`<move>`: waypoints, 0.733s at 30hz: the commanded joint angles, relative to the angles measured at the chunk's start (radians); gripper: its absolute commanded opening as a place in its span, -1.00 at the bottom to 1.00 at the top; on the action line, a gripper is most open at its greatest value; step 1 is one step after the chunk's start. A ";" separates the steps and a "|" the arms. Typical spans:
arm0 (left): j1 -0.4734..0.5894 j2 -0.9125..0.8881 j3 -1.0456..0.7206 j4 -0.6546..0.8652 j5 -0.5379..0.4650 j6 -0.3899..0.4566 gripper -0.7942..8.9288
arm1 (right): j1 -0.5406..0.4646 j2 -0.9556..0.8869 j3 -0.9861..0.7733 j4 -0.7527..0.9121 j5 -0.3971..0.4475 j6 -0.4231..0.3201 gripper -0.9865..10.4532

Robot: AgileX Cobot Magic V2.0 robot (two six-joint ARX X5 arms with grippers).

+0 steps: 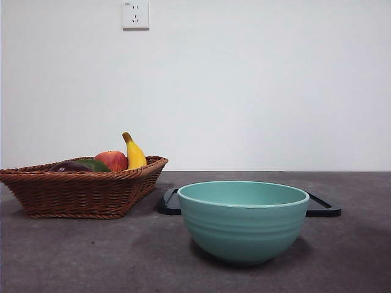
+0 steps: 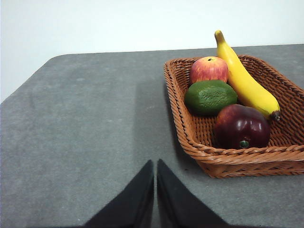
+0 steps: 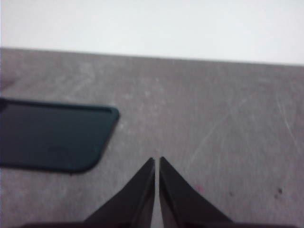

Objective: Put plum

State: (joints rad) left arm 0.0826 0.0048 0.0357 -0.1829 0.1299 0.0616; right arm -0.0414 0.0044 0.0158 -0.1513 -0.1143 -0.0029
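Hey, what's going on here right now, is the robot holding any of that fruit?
No, nothing is being handled at the moment. The plum lies in the basket with an apple, a green fruit and a banana. The left end effector is over the bare table beside the basket, jaws closed and empty. The right end effector is near the dark tray, also closed and empty. A teal bowl stands in front of that tray.

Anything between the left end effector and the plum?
Left wrist view: bare grey table, then the wicker basket rim. The plum lies just inside it; the left end effector is shut.
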 commanded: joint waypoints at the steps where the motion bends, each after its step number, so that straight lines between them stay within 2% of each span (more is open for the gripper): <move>1: 0.000 -0.002 -0.020 -0.008 0.000 -0.002 -0.82 | -0.002 0.000 -0.005 -0.025 0.013 0.011 -0.82; 22: 0.000 -0.002 -0.020 -0.008 0.000 -0.002 -0.82 | -0.002 -0.001 -0.005 -0.005 0.011 0.013 -0.82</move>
State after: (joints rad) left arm 0.0826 0.0048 0.0357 -0.1829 0.1299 0.0616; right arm -0.0414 0.0051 0.0162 -0.1619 -0.1040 -0.0021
